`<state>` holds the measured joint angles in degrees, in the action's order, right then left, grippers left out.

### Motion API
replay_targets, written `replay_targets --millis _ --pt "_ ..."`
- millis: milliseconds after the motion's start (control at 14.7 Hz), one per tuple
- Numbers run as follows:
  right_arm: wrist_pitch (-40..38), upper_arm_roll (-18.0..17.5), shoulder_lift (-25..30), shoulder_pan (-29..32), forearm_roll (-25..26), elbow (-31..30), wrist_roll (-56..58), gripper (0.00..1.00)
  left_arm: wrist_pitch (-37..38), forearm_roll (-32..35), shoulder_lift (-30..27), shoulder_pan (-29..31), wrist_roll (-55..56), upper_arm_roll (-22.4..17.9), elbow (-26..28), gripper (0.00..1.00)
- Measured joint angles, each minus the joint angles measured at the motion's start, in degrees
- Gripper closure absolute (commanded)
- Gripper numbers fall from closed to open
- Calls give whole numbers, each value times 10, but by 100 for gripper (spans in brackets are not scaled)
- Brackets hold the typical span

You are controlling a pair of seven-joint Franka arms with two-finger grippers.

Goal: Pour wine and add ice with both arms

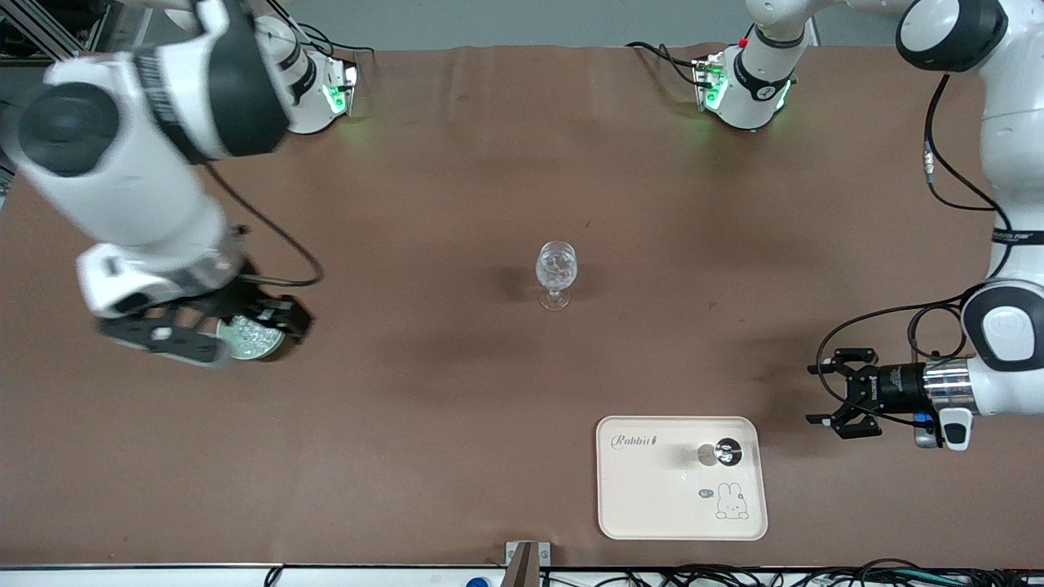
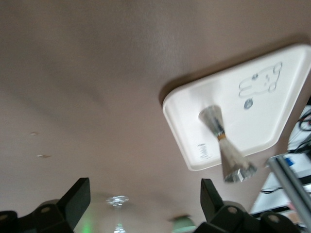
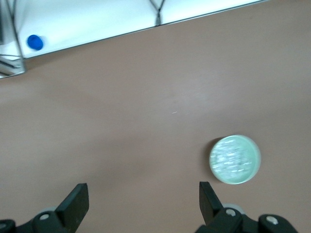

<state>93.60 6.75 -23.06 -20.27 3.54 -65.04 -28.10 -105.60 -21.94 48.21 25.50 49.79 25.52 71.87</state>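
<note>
Cream plastic tray (image 1: 652,505) lettered "Rabbit" is carrying a small silver jigger (image 1: 724,452).
Left gripper (image 1: 824,395) and right gripper (image 1: 245,330) are both hanging wide open, empty, the right over a round dish of ice (image 1: 249,338).

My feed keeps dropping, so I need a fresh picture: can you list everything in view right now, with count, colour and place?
Clear stemmed glass: one, transparent, upright mid-table, glittery contents.
Round shallow dish of glittering ice cubes: one, pale green rim, toward the right arm's end.
Cream rectangular plastic tray with rabbit drawing: one, nearer the front camera than the glass.
Small upright metal piece with shiny top: one, silver, on the tray.
Brown table cover: one.
Right tool: one, black, open, over the dish.
Left tool: one, black, open, empty, above the table beside the tray.
</note>
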Motion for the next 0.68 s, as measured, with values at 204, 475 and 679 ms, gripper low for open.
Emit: replay_targets --millis 204,475,679 --pt "-2 0 62 78 0 -76 98 0 35 77 -55 -17 -1 15 0 0" --pt "-1 -1 139 144 0 -181 164 0 70 180 -115 -31 -1 71 2 0" --pt "1 -2 164 157 0 -210 188 0 90 256 -147 -32 -3 125 3 0"
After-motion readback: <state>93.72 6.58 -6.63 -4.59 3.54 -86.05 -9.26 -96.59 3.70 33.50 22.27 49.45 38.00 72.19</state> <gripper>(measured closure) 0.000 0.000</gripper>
